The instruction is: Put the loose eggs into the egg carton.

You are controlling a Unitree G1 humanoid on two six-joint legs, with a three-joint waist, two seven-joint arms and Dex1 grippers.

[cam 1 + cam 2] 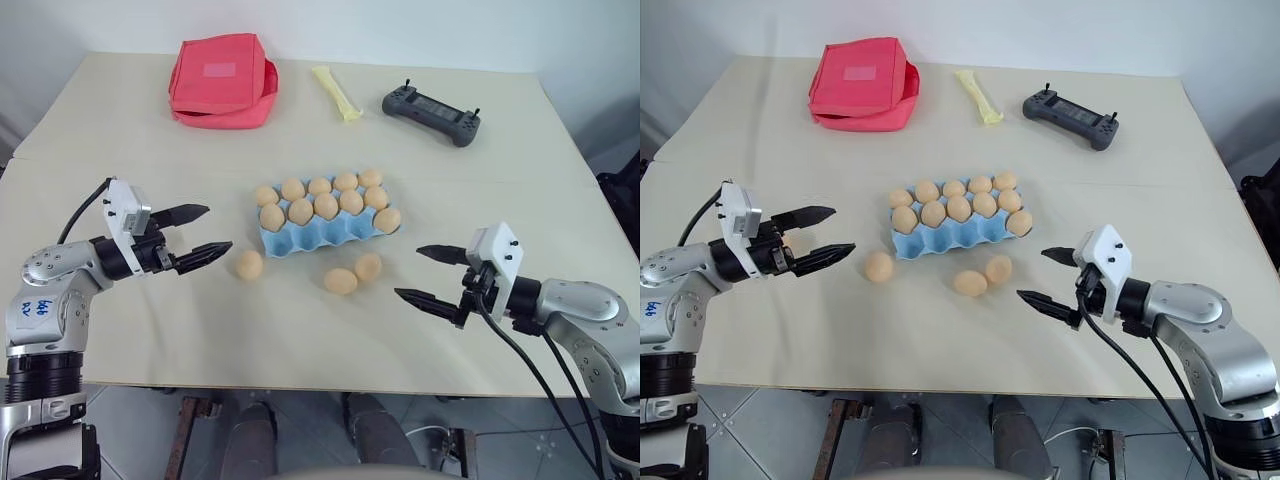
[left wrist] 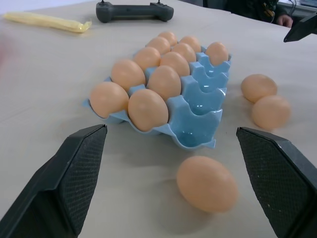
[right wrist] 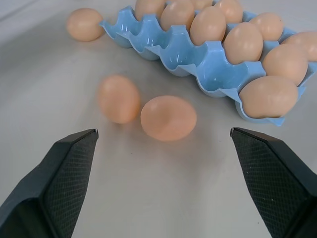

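Observation:
The light blue egg carton [image 1: 312, 240] lies at the table's middle with several tan eggs in its back rows and one at the right end of the front row; the other front hollows are empty. Three loose eggs rest on the table in front of it: one egg [image 1: 249, 264] off the carton's left corner, and a pair [image 1: 340, 281], [image 1: 368, 266] touching or nearly so. My left gripper [image 1: 219, 228] is open, just left of the single egg. My right gripper [image 1: 408, 271] is open too, right of the pair. Nothing is between either gripper's fingers.
At the back of the table lie a red fabric pouch [image 1: 222, 80], a yellow strip [image 1: 337, 92] and a black handheld controller [image 1: 431, 113]. The table's front edge runs just below both arms.

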